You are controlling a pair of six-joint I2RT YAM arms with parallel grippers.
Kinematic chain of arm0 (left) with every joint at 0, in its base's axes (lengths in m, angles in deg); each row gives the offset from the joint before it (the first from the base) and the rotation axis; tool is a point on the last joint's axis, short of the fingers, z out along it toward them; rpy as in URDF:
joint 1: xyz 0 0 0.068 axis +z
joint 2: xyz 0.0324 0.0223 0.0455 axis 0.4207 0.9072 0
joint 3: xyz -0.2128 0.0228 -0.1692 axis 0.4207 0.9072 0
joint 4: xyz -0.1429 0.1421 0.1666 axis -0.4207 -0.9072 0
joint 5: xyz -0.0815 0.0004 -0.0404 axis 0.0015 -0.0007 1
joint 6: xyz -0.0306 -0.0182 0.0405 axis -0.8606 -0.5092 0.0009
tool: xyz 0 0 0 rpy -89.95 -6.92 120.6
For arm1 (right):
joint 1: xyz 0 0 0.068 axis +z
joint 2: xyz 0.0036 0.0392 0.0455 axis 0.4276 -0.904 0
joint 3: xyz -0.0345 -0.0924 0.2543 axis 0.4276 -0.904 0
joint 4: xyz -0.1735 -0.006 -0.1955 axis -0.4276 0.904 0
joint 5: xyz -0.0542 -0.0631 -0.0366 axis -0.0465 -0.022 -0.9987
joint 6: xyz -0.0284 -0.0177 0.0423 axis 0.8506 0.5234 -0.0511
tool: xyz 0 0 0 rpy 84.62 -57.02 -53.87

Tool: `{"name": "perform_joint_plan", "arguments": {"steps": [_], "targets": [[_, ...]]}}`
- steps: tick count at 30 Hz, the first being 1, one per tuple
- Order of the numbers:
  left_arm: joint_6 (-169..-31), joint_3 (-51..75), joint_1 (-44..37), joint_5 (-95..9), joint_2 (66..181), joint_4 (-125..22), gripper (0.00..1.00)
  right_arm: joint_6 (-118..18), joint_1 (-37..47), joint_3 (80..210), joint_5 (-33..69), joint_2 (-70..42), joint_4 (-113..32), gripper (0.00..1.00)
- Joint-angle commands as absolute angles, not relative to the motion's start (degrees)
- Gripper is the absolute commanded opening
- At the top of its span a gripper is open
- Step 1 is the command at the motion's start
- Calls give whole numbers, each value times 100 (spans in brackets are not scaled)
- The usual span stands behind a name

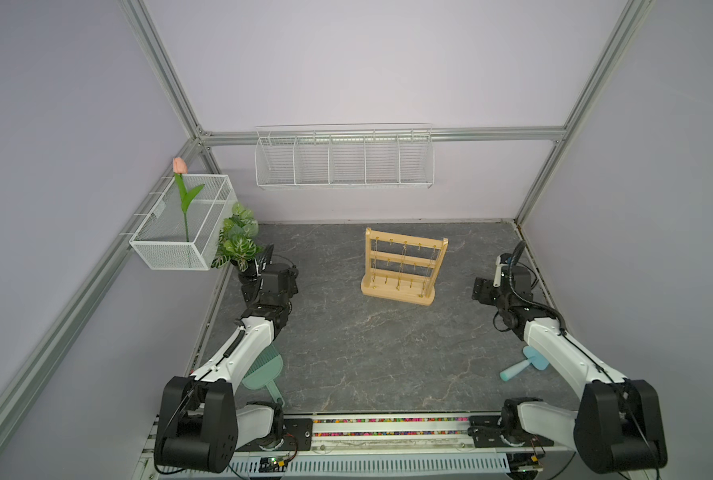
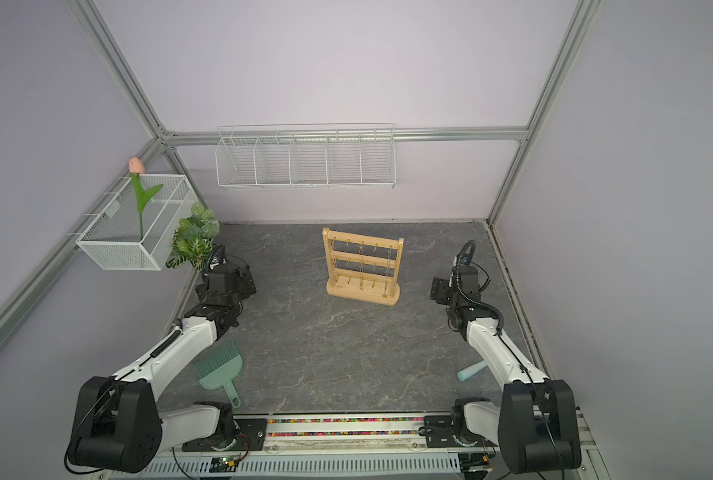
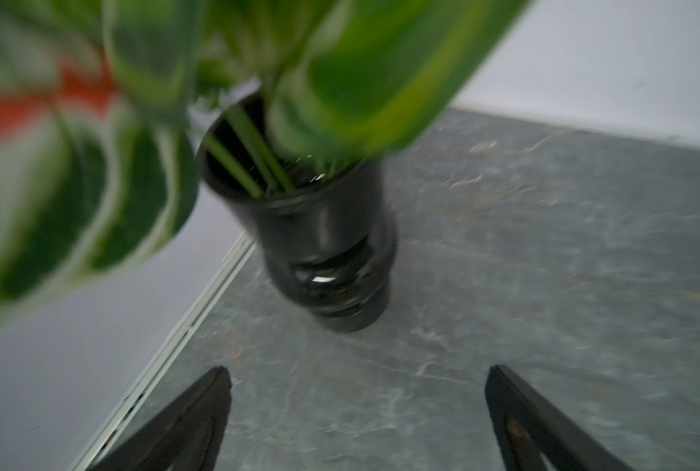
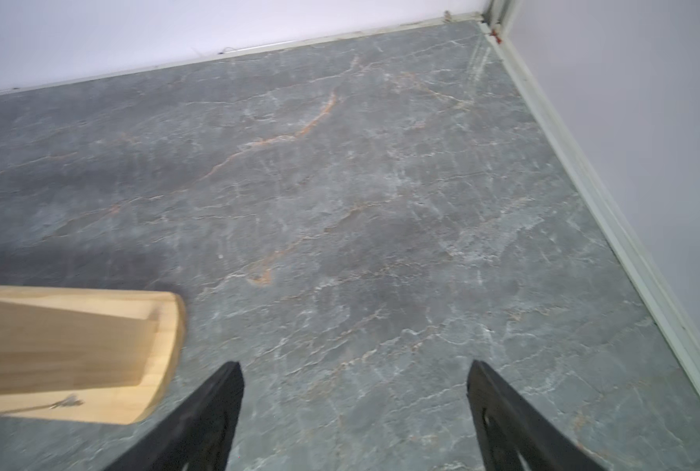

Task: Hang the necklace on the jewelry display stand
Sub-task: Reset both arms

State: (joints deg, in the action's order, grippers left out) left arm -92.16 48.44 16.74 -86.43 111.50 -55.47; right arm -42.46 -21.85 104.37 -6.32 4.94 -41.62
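Sitting crosswise between them, the wooden stand lies nearer the right gripper; the left gripper faces the plant pot. Both gape wide, empty.

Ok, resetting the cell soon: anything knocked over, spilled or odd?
Nothing stands out. The jewelry display stand stands upright, thin chains hanging from its hooks. The potted plant is upright. Left gripper and right gripper are open, empty.

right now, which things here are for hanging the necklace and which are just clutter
Job: jewelry display stand, thin gold chains on its hooks.
Lying about: green dustpan, blue brush, potted plant, tulip, mesh basket, wall wire rack.
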Motion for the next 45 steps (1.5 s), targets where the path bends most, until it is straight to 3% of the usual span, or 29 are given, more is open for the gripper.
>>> {"name": "perform_joint_plan", "arguments": {"steps": [1,4,12,16,18,21,25,33,41,45], "targets": [[-8661,5364,1679,-8206,11271,-4206,100,-3824,-2339,9914,-770,542,-5242,89],[-8476,5859,1720,-8122,11658,-2624,100,-3795,-2613,9563,-671,382,-6012,89],[-8452,6305,2101,-7026,12865,-247,99,-3751,-3048,8838,-137,-277,-8348,89],[-8613,6039,2102,-7178,12675,-1090,99,-3306,-2906,8419,636,-1091,-9930,89],[-8614,6032,2104,-7170,12671,-1092,99,-3191,-2718,8373,433,-1619,-10742,89],[-8621,6028,2105,-7173,12662,-1130,99,-3252,-2718,8863,305,-1333,-9323,89],[-8595,6041,2106,-7155,12655,-1122,99,-3247,-2690,8819,230,-1364,-9480,89],[-8583,6025,2101,-7140,12643,-1158,99,-3413,-2679,7810,-358,-1551,-11568,89],[-8583,6020,2101,-7138,12644,-1158,99,-3124,-2512,8559,-139,-1387,-9996,89],[-8584,6021,2101,-7137,12640,-1157,99,-2903,-2418,8474,97,-1422,-10223,89]]}}
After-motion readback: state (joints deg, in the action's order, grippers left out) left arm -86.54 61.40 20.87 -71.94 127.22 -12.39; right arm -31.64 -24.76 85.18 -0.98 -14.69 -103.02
